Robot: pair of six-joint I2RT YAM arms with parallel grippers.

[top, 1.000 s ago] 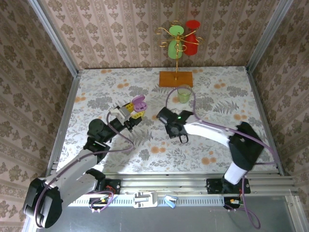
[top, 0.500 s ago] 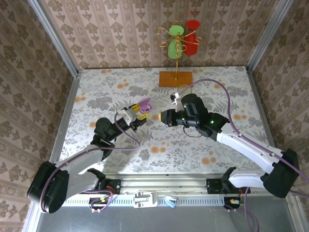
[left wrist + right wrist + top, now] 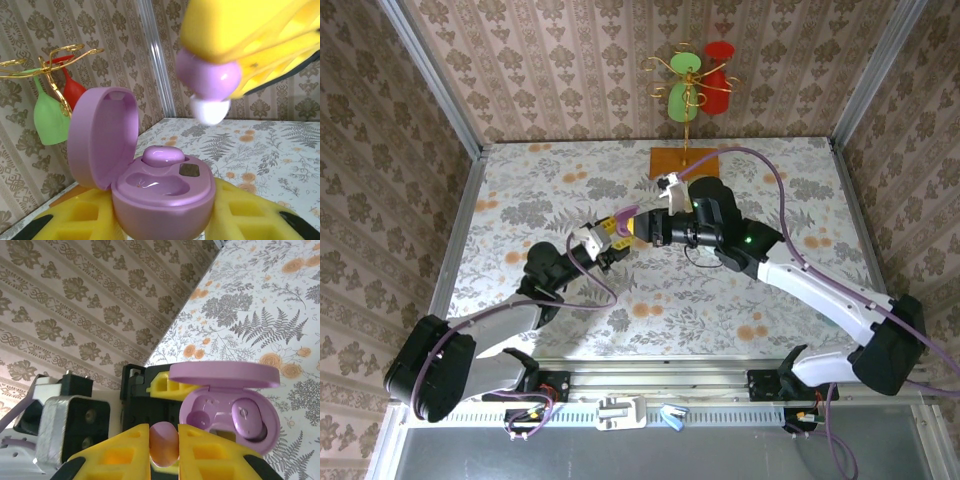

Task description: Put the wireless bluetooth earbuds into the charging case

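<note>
Status: clamping the open purple charging case [image 3: 160,200] in the left pincer [image 3: 608,236], narrow on the case's base and seemingly holding it clear of the floral surface [image 3: 520,200], lid [image 3: 102,135] hinged back. Pinching one purple earbud [image 3: 209,80] tight in the right pincer [image 3: 164,437], pale tip pointing down, hovering above the case toward the side away from its lid, not touching it. Already carrying a second earbud [image 3: 162,156] seated in one well of the case; leaving the socket [image 3: 155,184] beside it empty.

Risks, judging from here:
- Descending while off-line from the empty socket, so knocking the bud's tip on the case's rim or on the seated bud and dislodging it.
- Arriving with the bud twisted, since the socket looks shaped, and jamming it half-in.
- Pressing too hard on a case held in mid-air, tipping or sliding it within the left pincer's hold.
- Catching the raised lid with the broad yellow fingers [image 3: 250,40] and snapping it shut.
- Releasing early and dropping the small bud to the surface below the case, where it would probably bounce away.
</note>
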